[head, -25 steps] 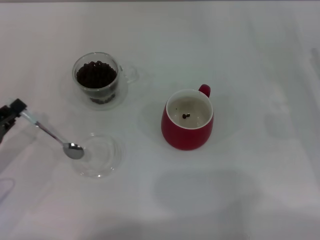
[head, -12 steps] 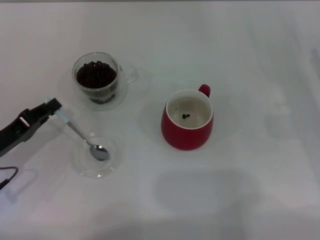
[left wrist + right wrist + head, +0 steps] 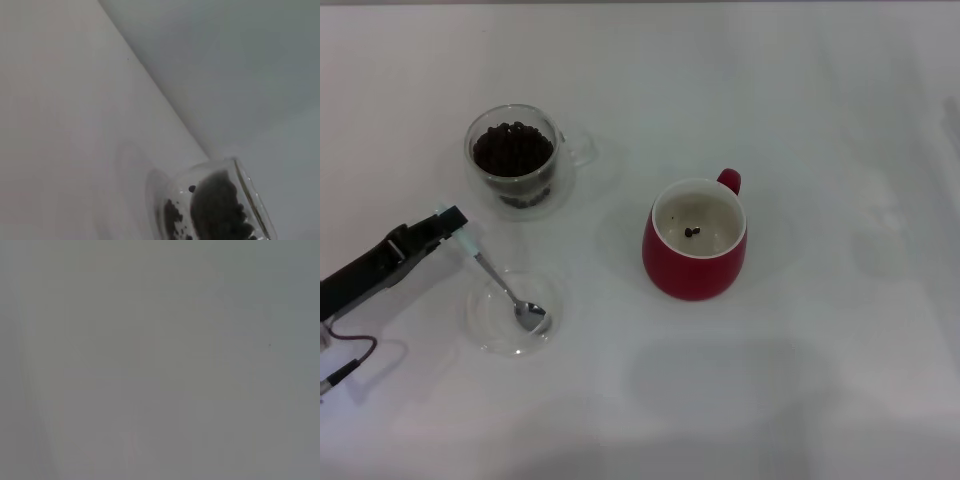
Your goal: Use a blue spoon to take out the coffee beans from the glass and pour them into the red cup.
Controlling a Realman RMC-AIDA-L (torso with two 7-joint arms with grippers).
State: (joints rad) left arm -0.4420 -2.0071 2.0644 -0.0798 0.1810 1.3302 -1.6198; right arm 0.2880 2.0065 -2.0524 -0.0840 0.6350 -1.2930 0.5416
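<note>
My left gripper is opening around the pale blue handle of the blue spoon. The spoon is at the left of the table, in front of the glass. The spoon's metal bowl points down into a shallow clear dish. The glass at the back left holds a heap of coffee beans; it also shows in the left wrist view. The red cup stands at the centre with a few beans inside. My right gripper is out of view.
The white table spreads to the right and front of the cup. A dark cable hangs under my left arm near the table's left edge.
My left gripper has carried the spoon to the right, from the table's left edge to over the shallow dish. The spoon's bowl now dips into the dish. The cups have not moved.
</note>
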